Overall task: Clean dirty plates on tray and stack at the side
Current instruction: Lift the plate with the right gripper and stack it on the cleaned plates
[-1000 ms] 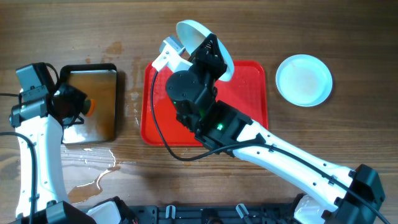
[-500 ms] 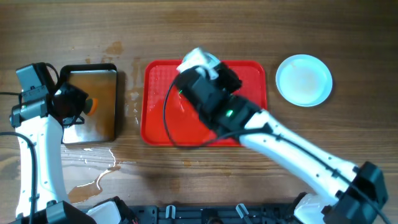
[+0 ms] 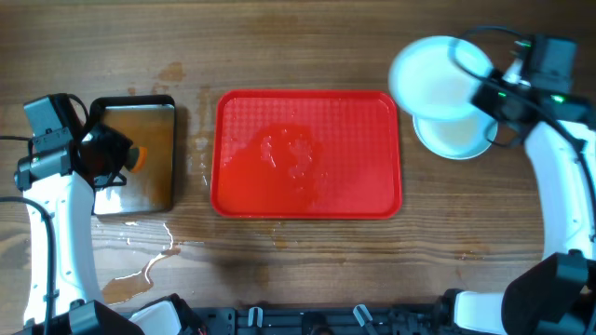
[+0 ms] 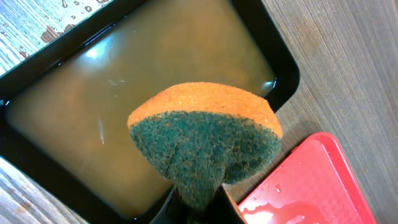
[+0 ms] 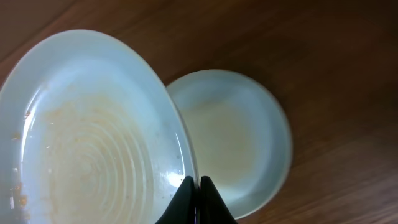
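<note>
R gripper (image 5: 194,182) pinches plate (image 5: 93,124) rim over 2nd plate (image 5: 242,137); L gripper (image 4: 198,202): sponge (image 4: 205,137).

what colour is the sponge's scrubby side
Dark green; the sponge has an orange back. Best in left wrist view.

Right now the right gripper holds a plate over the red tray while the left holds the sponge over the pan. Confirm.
Wrong place: the overhead view shows the right gripper holding its plate over the second plate, beside the red tray. The rest stands.
</note>
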Controlling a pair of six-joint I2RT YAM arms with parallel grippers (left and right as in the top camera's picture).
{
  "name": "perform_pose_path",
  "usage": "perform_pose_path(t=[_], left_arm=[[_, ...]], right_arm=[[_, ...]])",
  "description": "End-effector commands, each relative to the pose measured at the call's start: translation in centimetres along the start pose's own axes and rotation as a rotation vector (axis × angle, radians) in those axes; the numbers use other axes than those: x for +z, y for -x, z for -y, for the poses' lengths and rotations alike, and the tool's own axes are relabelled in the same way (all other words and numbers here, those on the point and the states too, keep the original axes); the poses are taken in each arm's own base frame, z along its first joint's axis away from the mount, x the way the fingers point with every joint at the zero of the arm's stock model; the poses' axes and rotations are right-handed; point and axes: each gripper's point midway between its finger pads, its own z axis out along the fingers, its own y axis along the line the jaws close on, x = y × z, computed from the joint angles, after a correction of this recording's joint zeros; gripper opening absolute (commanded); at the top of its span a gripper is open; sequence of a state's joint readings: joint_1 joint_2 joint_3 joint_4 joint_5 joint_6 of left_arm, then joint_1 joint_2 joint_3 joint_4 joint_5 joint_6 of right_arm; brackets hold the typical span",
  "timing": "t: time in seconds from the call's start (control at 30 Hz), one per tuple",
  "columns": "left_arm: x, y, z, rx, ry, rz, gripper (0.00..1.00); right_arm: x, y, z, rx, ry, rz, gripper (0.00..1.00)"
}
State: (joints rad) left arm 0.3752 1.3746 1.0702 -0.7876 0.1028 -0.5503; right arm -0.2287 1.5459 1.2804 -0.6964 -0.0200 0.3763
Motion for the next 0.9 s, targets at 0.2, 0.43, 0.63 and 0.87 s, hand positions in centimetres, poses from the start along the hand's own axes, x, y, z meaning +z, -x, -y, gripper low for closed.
perform_pose_path(t=[0.2,0.43,0.63,0.87], left_arm=[[0.2,0.1,-0.1,0.023,-0.004,0.003,0.04],[0.2,0.3,0.1,0.024,-0.011,0.012,0.04],[1.9,1.3,0.4,0.025,-0.01,0.024,0.04],[8.2,1.7,-1.0,0.018,0.067,-0.017,0.29]], right_arm=[[5.6,-4.8,7.5,0.272,-0.145,-0.055,0.05],[6.1,-6.3,2.5,0.185,0.142,-0.168,0.93],[0.5,-10.6,-9.9,-0.062,0.799,-0.366,0.94],[0.6,-18.1,-16.1,-0.285,0.669,-0.451,0.93]])
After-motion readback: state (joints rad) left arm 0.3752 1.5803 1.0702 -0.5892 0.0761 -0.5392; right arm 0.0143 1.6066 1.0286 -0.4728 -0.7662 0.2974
